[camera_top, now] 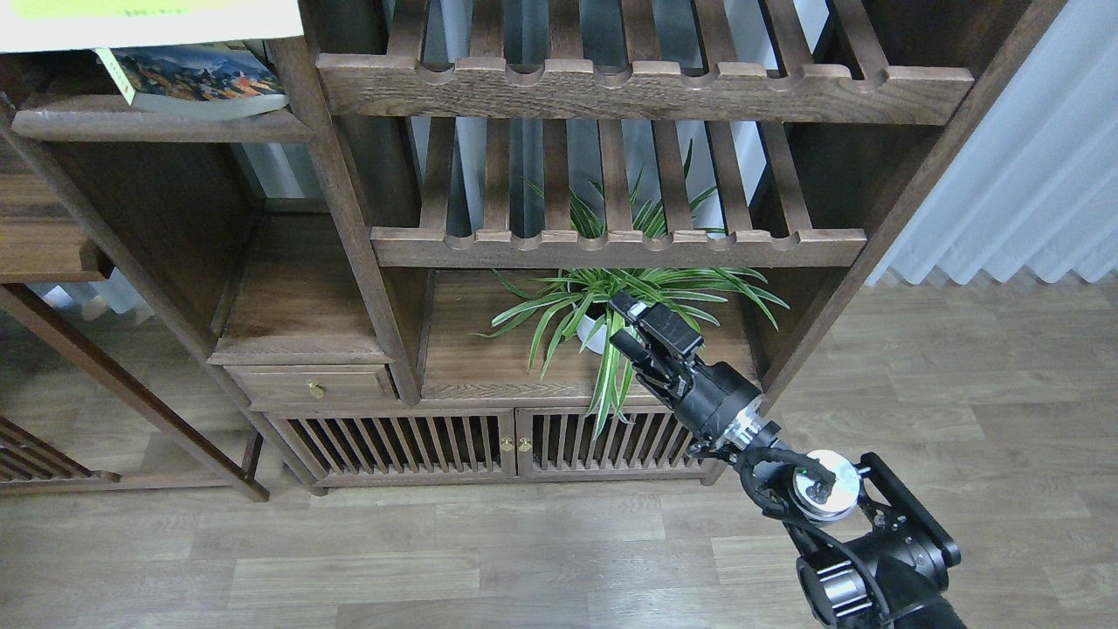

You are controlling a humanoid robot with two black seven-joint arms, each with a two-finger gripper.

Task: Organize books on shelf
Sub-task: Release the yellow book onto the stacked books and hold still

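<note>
A wooden bookcase seen from above, two books at its top left corner, one robot arm in view.

The yellow-green book (148,19) shows only its lower edge at the frame's top, above the landscape-photo book (196,79) lying flat on the dark shelf (157,127). The landscape-photo book looks thick and the yellow-green one stiff, both probably best pinched near the spine. The right gripper (645,325) hovers by the potted plant (603,301), holding nothing; its opening is unclear. The left gripper is out of sight.
</note>
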